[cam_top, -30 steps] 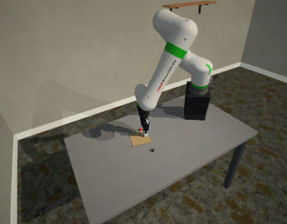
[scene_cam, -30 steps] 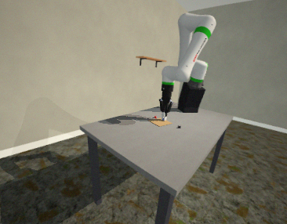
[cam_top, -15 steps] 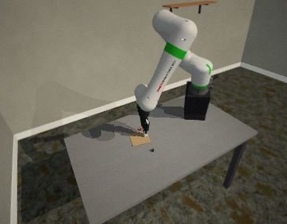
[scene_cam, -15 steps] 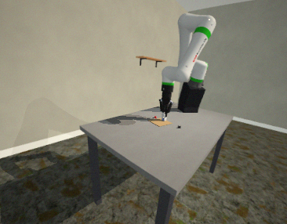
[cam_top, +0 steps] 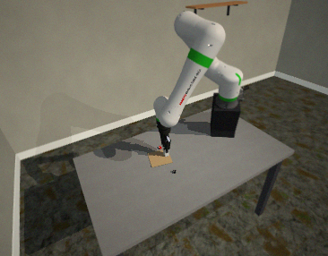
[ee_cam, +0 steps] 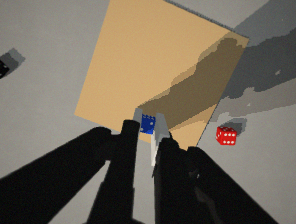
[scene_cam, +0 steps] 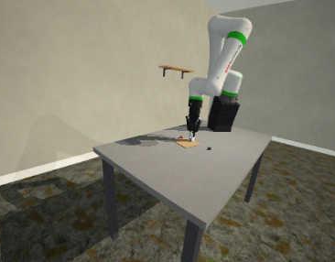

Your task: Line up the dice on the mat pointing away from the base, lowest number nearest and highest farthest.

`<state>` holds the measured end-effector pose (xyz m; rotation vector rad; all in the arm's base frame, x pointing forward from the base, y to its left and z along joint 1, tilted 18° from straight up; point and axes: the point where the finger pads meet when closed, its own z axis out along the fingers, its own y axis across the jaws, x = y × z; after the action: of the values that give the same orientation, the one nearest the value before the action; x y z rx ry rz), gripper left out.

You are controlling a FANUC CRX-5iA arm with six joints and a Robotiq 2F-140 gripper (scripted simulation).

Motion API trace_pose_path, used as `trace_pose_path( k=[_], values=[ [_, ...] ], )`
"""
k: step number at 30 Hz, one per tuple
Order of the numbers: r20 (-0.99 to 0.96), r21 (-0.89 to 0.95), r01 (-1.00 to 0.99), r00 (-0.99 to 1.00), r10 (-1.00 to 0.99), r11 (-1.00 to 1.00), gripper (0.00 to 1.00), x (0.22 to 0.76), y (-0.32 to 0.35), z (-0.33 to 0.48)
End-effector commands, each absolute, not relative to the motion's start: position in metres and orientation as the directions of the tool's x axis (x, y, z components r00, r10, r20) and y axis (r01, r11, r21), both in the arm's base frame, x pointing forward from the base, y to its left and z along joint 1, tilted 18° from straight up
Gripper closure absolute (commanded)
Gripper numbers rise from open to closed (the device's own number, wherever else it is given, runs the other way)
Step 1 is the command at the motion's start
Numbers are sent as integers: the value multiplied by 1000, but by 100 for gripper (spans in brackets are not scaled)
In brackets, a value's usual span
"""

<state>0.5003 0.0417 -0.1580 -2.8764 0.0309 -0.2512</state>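
Note:
My gripper (ee_cam: 146, 122) is shut on a small blue die (ee_cam: 147, 122) and holds it over the near edge of the tan mat (ee_cam: 156, 65). The mat lies flat on the grey table and also shows in the top and exterior views (cam_top: 160, 159) (scene_cam: 188, 143). A red die (ee_cam: 226, 135) lies on the table just off the mat's edge; it also shows in the top view (cam_top: 159, 147). A black die (cam_top: 174, 171) lies on the table on the other side of the mat and is cut off at the left edge of the wrist view (ee_cam: 3, 66).
The robot's black base (cam_top: 225, 115) stands at the table's far right corner. A wooden shelf (cam_top: 216, 5) hangs on the wall behind. The table edges are well away from the mat.

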Motion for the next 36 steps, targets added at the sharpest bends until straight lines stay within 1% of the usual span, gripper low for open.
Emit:
trace_pose_path(
  k=[1,20,21,23,24,28,29,31,32,34,35,36],
  values=[
    [168,-252,1,985,-43,-968,93,500,42,-158],
    [168,-252,1,985,-43,-968,93,500,42,-158],
    [168,-252,1,985,-43,-968,91,500,42,-158],
    [168,-252,1,985,-43,-968,91,500,42,-158],
    [168,-252,1,985,-43,-968,89,500,42,-158],
    [168,-252,1,985,-43,-968,89,500,42,-158],
    [168,-252,1,985,-43,-968,86,500,42,-158],
    [168,-252,1,985,-43,-968,86,500,42,-158],
    [168,-252,1,985,-43,-968,84,500,42,-158],
    [168,-252,1,985,-43,-968,84,500,42,-158],
    [168,-252,1,985,-43,-968,81,500,42,-158],
    [168,-252,1,985,-43,-968,81,500,42,-158]
  ],
)
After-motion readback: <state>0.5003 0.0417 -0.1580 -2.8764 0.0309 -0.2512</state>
